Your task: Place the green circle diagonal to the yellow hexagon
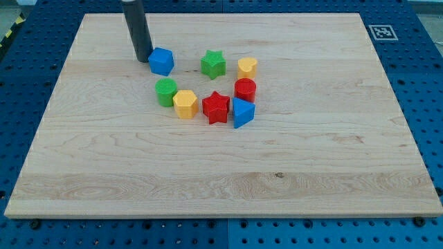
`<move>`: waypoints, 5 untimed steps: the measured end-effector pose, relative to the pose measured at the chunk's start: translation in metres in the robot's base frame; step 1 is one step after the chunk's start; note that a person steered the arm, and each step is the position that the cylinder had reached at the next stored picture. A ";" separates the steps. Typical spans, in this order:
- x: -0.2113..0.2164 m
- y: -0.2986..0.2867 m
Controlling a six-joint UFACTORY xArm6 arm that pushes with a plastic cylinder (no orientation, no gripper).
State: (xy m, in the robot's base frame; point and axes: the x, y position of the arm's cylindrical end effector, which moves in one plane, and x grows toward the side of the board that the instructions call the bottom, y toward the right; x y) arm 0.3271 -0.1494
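The green circle (166, 91) lies on the wooden board (311, 180), left of the board's middle, at the left end of a loose ring of blocks. It touches the yellow hexagon (185, 104), which sits just to its lower right, so the two stand corner to corner in this view.

Right of the hexagon is a red star (216, 107), close beside it. A blue triangle (241, 112) sits against the star's right side. Above the triangle, a red cylinder (245, 89) stands touching or nearly touching it; which one cannot be told. Higher still is a small yellow block (247, 67), its shape unclear. To its left lies a green star (213, 63), apart from its neighbours.

A blue block (161, 61), many-sided, lies at the upper left of the ring, above the green circle and clear of it.

The tool is a plain dark rod with nothing to open or close, and it carries nothing. My tip (142, 59) rests on the board just left of the blue block, touching it or very nearly so. It stands well apart from the green circle.
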 end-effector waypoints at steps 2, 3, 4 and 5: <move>0.000 0.004; 0.000 0.008; 0.000 0.008; 0.000 -0.019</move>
State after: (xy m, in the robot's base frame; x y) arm 0.3271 -0.1681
